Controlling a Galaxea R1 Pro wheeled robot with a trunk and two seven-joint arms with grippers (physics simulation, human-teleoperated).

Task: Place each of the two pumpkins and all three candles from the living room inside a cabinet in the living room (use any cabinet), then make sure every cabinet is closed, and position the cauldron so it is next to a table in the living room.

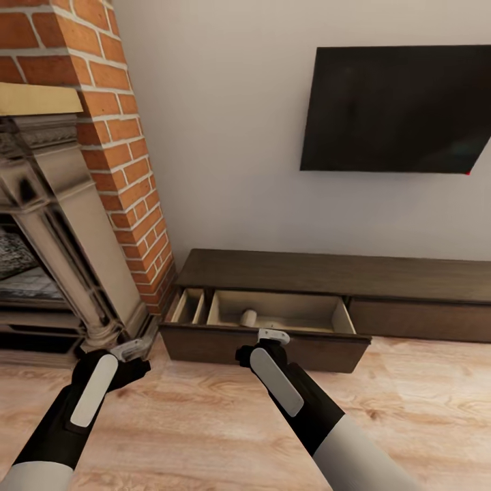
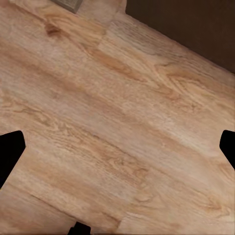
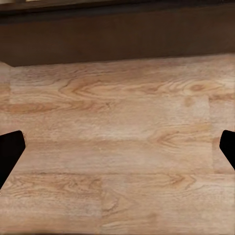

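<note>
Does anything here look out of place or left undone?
Yes: the low dark cabinet under the TV has its drawer pulled out over the floor. Inside lies a beige candle tipped on its side rather than standing. Both grippers, left and right, hang empty in front of it.

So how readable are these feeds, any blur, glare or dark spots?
Head view: evenly lit, slightly soft; open drawer interior readable, candle visible. Both wrist views: blurry floor grain, no glare; cabinet front dark.
</note>
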